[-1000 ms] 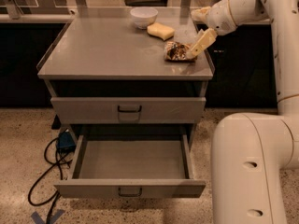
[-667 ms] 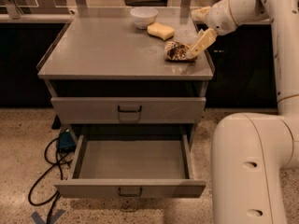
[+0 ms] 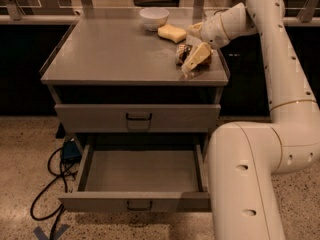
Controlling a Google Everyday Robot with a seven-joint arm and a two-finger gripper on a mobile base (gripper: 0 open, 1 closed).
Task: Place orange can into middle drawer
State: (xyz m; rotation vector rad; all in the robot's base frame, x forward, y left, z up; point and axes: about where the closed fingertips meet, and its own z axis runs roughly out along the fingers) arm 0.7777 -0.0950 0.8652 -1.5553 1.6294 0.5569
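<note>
Gripper (image 3: 196,44) spread at orange can (image 3: 182,53) on cabinet top (image 3: 115,49), grasping step; next close, lift, lower into open middle drawer (image 3: 135,202).

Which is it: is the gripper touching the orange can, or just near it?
Cannot tell. In the camera view, the gripper overlaps the right side of the orange can on the cabinet top, hiding any contact or gap between them.

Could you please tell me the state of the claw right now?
Claw: at the orange can on the cabinet top; open.
</note>
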